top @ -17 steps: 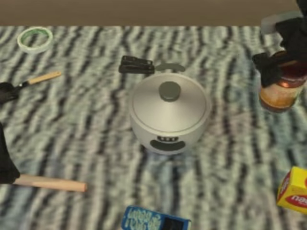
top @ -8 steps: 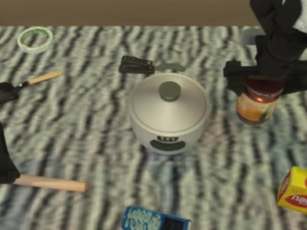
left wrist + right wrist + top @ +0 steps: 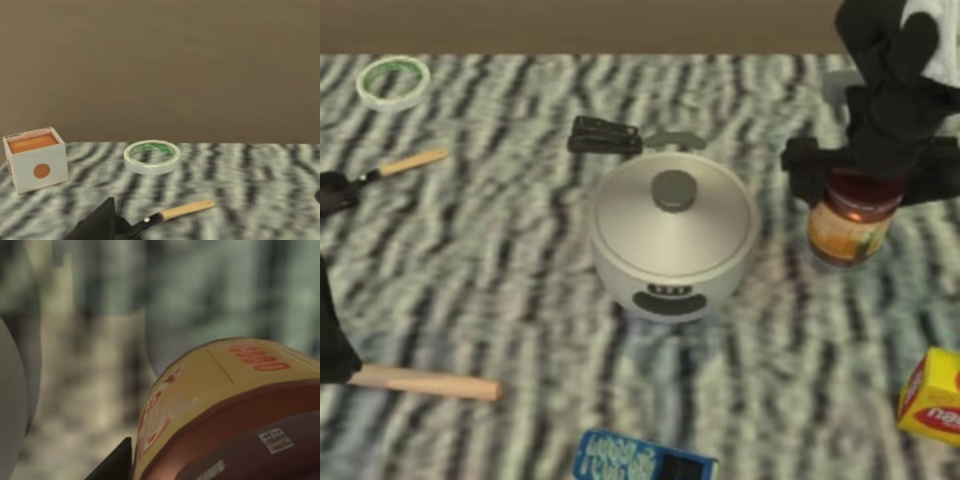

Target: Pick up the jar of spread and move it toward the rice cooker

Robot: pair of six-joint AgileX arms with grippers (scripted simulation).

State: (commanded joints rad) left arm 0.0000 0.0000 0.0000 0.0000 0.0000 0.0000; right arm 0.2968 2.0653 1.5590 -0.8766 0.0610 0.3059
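Note:
The jar of spread (image 3: 847, 228), glass with an orange-tan label, hangs just right of the rice cooker (image 3: 672, 232), apart from it. My right gripper (image 3: 865, 170) comes down from above and is shut on the jar's upper part, hiding the lid. In the right wrist view the jar (image 3: 225, 405) fills the near side, one dark finger (image 3: 115, 465) lies against its label, and the cooker's pale wall (image 3: 10, 405) shows at the edge. My left arm (image 3: 330, 340) is parked at the table's left edge.
A tape roll (image 3: 393, 80) lies far left, with a wooden-handled tool (image 3: 410, 162) below it. A wooden rod (image 3: 425, 383) lies near left. A black stapler (image 3: 605, 135) sits behind the cooker. A blue packet (image 3: 645, 458) and a yellow box (image 3: 932, 395) lie in front. A white box (image 3: 36, 159) shows in the left wrist view.
My right gripper has carried the jar leftward from the table's right edge toward the rice cooker, most of it in the first half second. The left arm has not moved.

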